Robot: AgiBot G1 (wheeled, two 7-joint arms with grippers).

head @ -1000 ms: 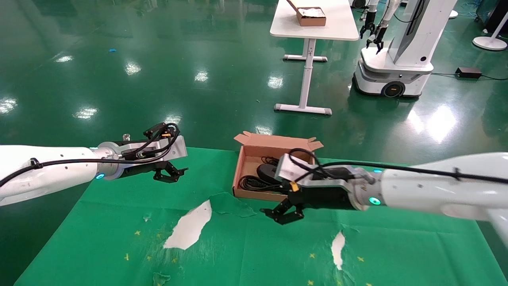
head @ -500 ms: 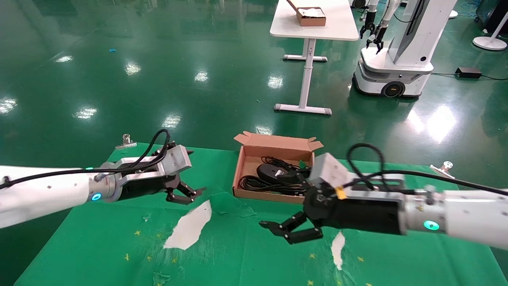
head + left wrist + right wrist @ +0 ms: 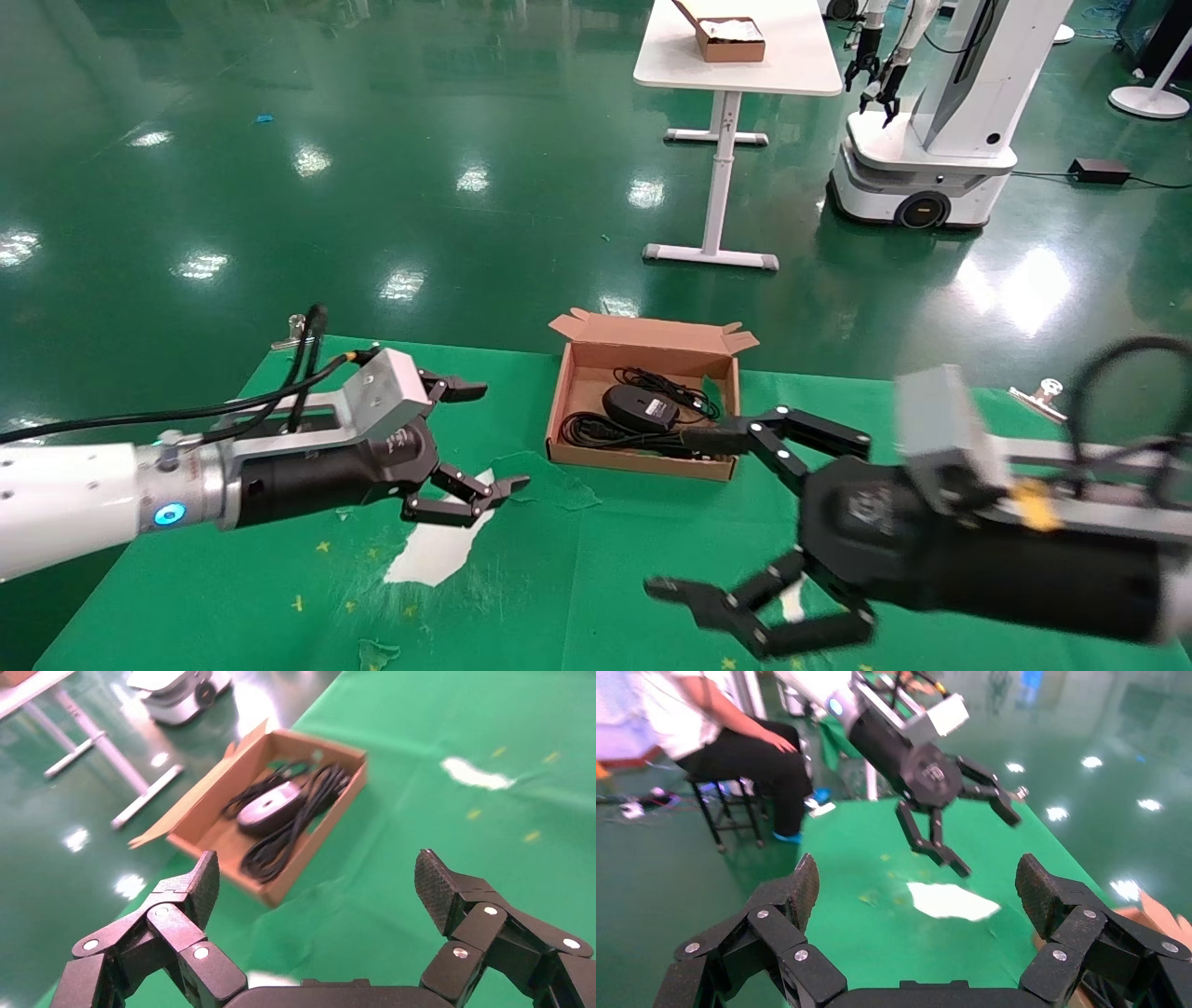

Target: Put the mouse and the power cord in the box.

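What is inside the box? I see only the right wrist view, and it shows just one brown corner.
Observer: The mouse lies inside the box, as the head view shows.
Operator: And the power cord?
Observer: The power cord lies in it too, beside the mouse.
Operator: Where is my right gripper?
Observer: The right gripper hangs open above the green cloth, nearer the robot than the box.

floor (image 3: pixel 372 121): glossy green | white desk (image 3: pixel 736 56) | seated person (image 3: pixel 722 734)
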